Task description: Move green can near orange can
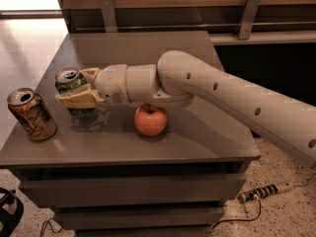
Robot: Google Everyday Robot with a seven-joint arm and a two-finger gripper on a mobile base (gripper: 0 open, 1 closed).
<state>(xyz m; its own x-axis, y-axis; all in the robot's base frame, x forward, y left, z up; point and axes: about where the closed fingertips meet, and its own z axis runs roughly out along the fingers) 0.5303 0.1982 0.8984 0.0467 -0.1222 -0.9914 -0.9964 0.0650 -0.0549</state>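
Caught the gripper (74, 89) out over the left part of the grey table (207, 132), clamped snug on the green can (68, 77) from both sides, opened only as wide as the can itself. Found that can upright, silver top and pull-tab showing above the near finger (76, 100). Couldn't tell whether touching the tabletop or held just off it, tbh. Spotted the orange can (30, 115) upright too, by the front left corner, close to the green one but clearly apart from it. Also noticed a red-orange apple (150, 121) just right of the gripper, tucked under the white arm (222, 90) reaching in from the right.
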